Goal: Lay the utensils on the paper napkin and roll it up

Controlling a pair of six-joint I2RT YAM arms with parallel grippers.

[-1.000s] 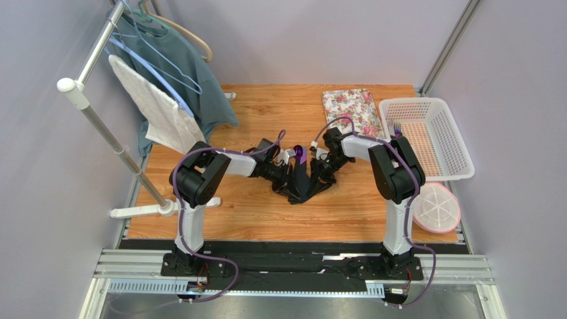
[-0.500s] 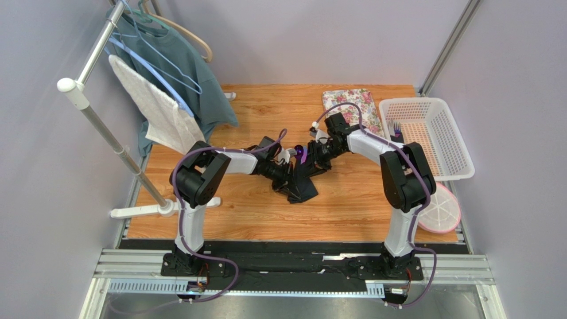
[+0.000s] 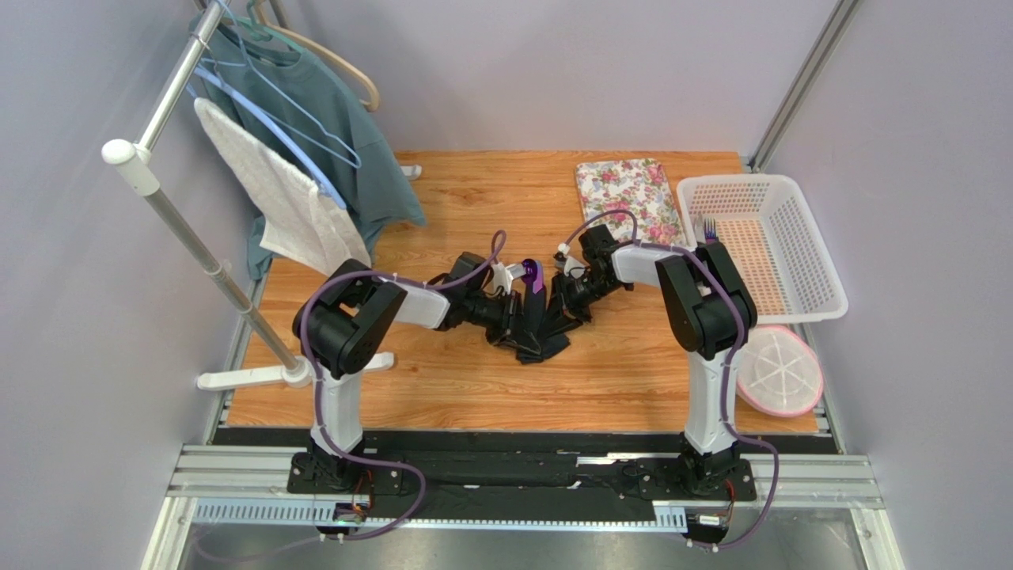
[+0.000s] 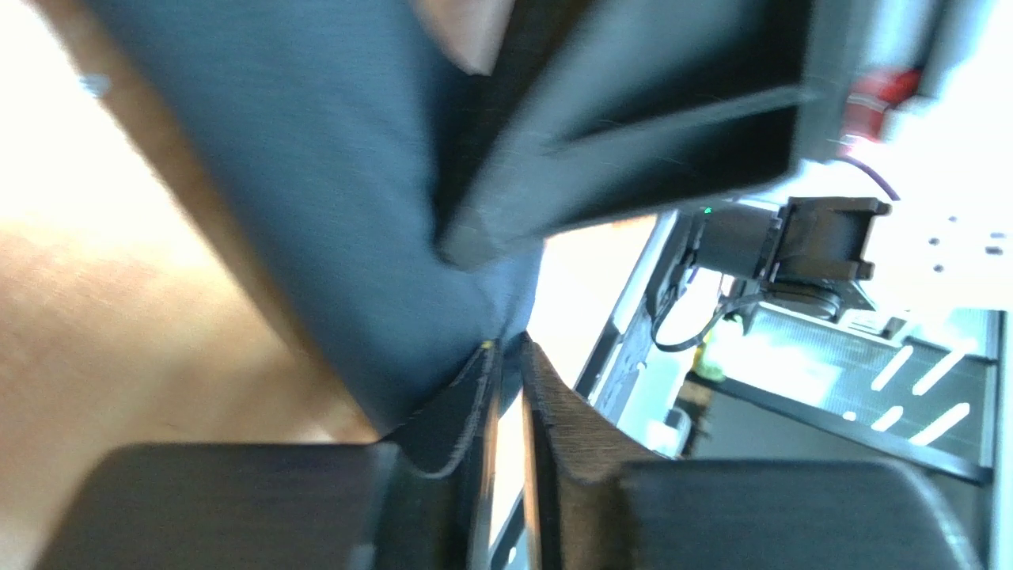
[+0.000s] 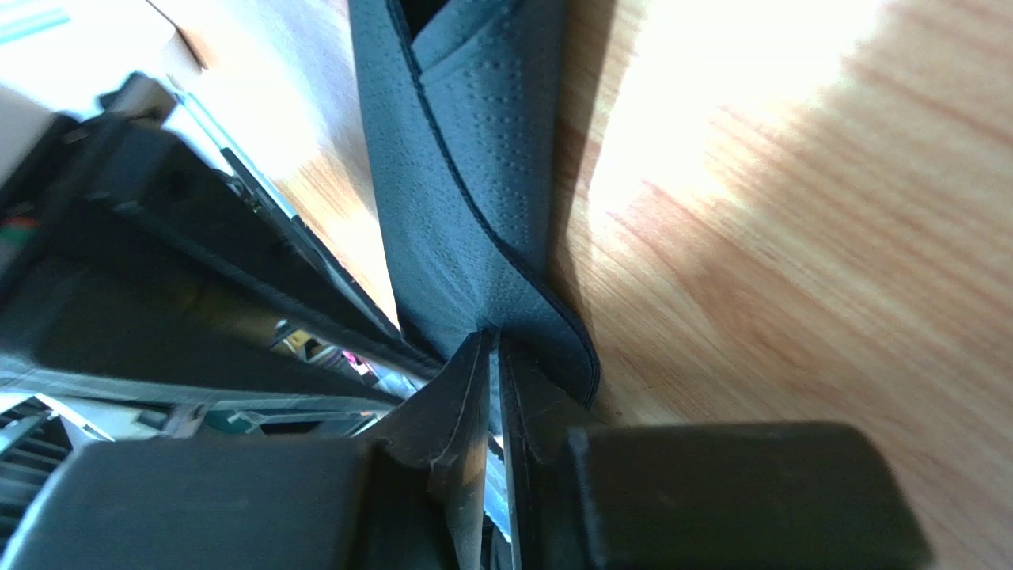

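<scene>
The paper napkin (image 3: 542, 334) lies bunched into a narrow black fold at the middle of the wooden table. The ends of two purple utensils stick out at its far side; the rest of the utensils are hidden in the fold. My left gripper (image 3: 518, 318) reaches in from the left and my right gripper (image 3: 571, 299) from the right, and both meet at the napkin. In the left wrist view the napkin (image 4: 333, 178) runs down into my left gripper (image 4: 508, 344), whose jaws stand a slit apart on its edge. In the right wrist view my right gripper (image 5: 495, 339) pinches a fold of the napkin (image 5: 488, 154).
A floral mat (image 3: 628, 196) lies at the back. To its right a white basket (image 3: 773, 255) holds a purple fork (image 3: 710, 226), with a round pink-rimmed dish (image 3: 779, 371) in front of it. At the left a clothes rack (image 3: 178, 226) carries a teal shirt (image 3: 321, 119).
My right gripper swung toward the back and came back down onto the napkin. The napkin has been drawn into a narrower bundle. My left arm has shifted slightly.
</scene>
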